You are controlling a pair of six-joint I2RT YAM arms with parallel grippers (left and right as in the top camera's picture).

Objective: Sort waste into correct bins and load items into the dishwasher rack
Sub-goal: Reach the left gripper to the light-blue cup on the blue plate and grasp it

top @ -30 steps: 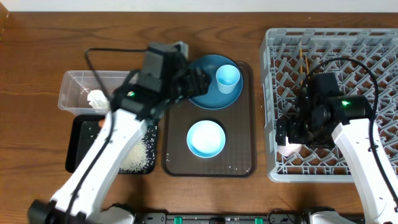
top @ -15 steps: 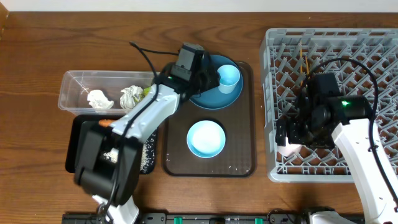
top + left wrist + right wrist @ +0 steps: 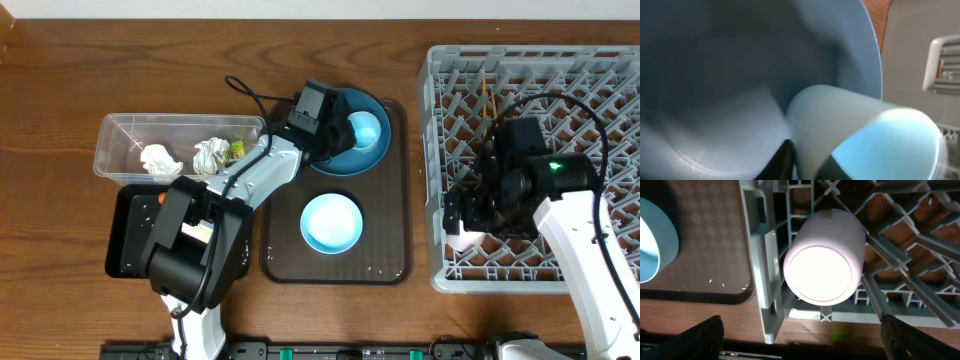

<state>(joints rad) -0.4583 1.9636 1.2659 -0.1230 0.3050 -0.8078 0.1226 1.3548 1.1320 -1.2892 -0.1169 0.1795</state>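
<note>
A light blue cup (image 3: 367, 130) stands on the large blue plate (image 3: 340, 160). My left gripper (image 3: 346, 133) is shut on the cup's wall. In the left wrist view the cup (image 3: 840, 115) fills the lower right of the frame in front of the plate (image 3: 715, 75), with one dark finger outside the wall and one inside, at my left gripper (image 3: 807, 162). The white cup (image 3: 822, 255) lies in the near left corner of the grey dishwasher rack (image 3: 560, 80). My right gripper (image 3: 810, 340) stands wide open over it, holding nothing. The blue-rimmed bowl (image 3: 331, 222) sits on the brown serving tray (image 3: 395, 200).
The clear tub (image 3: 120, 125) holds two paper wads (image 3: 157, 160) and a green wrapper (image 3: 237, 150). The black tray (image 3: 125, 245) lies in front of it, partly under my left arm, with a small carrot (image 3: 162, 197). Chopsticks (image 3: 490, 100) lie in the rack.
My left arm came down over the plate, and its jaws closed on the light blue cup's wall. The right arm has not moved.
</note>
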